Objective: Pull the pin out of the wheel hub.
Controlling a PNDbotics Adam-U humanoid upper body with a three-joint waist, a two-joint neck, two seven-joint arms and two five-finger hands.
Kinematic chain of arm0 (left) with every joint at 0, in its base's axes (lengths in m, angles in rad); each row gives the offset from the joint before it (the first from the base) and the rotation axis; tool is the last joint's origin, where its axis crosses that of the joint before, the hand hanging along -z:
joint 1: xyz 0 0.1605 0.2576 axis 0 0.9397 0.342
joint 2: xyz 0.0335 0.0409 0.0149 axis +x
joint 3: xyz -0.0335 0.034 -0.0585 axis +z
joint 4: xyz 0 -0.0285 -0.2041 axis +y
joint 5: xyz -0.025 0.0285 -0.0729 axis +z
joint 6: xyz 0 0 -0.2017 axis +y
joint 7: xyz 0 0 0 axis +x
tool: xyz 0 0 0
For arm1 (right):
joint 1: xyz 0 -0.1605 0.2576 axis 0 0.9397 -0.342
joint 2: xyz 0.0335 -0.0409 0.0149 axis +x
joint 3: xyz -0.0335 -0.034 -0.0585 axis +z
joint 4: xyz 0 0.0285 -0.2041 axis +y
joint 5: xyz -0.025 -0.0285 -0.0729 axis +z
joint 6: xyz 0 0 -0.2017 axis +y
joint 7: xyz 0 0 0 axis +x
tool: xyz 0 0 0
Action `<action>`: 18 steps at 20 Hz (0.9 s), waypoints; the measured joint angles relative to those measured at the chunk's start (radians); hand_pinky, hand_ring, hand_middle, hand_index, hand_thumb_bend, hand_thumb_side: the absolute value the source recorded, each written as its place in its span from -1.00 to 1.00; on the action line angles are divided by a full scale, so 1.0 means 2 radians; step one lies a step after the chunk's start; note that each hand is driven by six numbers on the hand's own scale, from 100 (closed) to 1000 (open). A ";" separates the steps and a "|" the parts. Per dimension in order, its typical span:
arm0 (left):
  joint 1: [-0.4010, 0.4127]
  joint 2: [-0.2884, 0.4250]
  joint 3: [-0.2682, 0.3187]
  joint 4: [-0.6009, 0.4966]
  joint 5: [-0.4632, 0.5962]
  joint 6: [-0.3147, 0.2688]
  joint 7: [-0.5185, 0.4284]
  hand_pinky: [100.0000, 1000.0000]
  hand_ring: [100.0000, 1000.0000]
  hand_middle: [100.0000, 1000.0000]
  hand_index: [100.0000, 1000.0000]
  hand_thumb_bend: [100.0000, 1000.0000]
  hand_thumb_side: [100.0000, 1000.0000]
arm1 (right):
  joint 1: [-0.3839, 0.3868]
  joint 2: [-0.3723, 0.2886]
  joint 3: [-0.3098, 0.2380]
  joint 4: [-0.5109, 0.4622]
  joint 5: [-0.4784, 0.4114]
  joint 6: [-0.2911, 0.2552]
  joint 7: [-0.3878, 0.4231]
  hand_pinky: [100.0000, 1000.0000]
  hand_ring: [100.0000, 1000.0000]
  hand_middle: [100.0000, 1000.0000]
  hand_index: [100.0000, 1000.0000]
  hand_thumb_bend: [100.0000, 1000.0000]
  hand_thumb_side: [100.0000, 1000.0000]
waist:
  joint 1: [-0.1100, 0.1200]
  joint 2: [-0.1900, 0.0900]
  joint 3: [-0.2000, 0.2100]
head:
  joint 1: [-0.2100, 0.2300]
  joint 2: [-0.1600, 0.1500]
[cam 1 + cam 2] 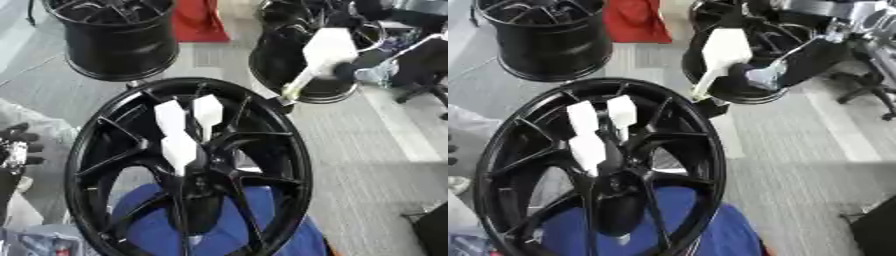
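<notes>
A black wheel hub [92, 150] stands tilted in the middle, over a blue cloth [149, 230]. Three white pins [179, 150] stick out around its centre. A fourth white pin [325, 49], wide at the top with a thin stem pointing down-left, is in the air above the hub's upper right rim. My right hand [756, 74] comes in from the upper right and is shut on this pin, clear of the hub. My left hand [17, 146] rests at the left edge beside the rim, fingers relaxed, holding nothing.
Two more black wheels stand at the back, one upper left [114, 45] and one upper right [271, 65] behind the held pin. A red object [197, 22] lies between them. An office chair [429, 87] is at the right, and a dark object [433, 230] at the lower right.
</notes>
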 measured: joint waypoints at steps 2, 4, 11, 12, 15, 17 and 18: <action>0.001 0.000 0.002 0.000 -0.001 0.000 0.002 0.16 0.25 0.23 0.60 -1.00 0.31 | 0.027 0.001 -0.028 0.025 0.016 0.012 -0.017 0.37 0.35 -0.06 0.00 -0.57 -0.72 | 0.001 0.000 -0.004 | 0.002 0.000; 0.001 0.000 0.002 0.000 -0.002 0.001 0.003 0.16 0.25 0.23 0.60 -1.00 0.30 | 0.090 0.007 -0.067 0.046 0.032 0.015 -0.058 0.37 0.37 0.02 0.08 -0.51 -0.74 | 0.001 0.000 0.000 | 0.001 0.000; 0.002 0.000 0.001 0.000 -0.002 0.000 0.001 0.16 0.25 0.23 0.60 -1.00 0.30 | 0.236 0.076 -0.143 0.118 0.082 0.010 -0.222 0.46 0.58 0.68 0.76 -0.18 -0.58 | 0.006 0.000 0.005 | -0.011 0.000; 0.002 0.000 0.001 0.000 -0.002 0.000 0.001 0.16 0.25 0.23 0.60 -1.00 0.30 | 0.243 0.087 -0.151 0.130 0.085 0.012 -0.232 0.46 0.59 0.72 0.79 -0.12 -0.51 | 0.007 0.000 0.005 | -0.011 0.000; 0.002 0.000 0.001 0.000 -0.002 0.000 0.001 0.16 0.25 0.23 0.60 -1.00 0.30 | 0.262 0.124 -0.177 0.159 0.086 0.016 -0.272 0.45 0.59 0.75 0.79 -0.07 -0.44 | 0.011 0.001 0.004 | -0.011 0.000; 0.002 0.000 0.001 0.000 -0.002 0.000 0.001 0.16 0.25 0.23 0.60 -1.00 0.30 | 0.269 0.146 -0.192 0.169 0.083 0.016 -0.306 0.41 0.56 0.73 0.78 -0.05 -0.42 | 0.013 0.001 0.003 | -0.012 0.000; 0.002 0.000 0.001 0.000 -0.001 0.000 0.001 0.16 0.25 0.23 0.60 -1.00 0.30 | 0.272 0.156 -0.198 0.172 0.080 0.015 -0.324 0.38 0.53 0.69 0.76 -0.05 -0.42 | 0.013 0.001 0.003 | -0.012 0.000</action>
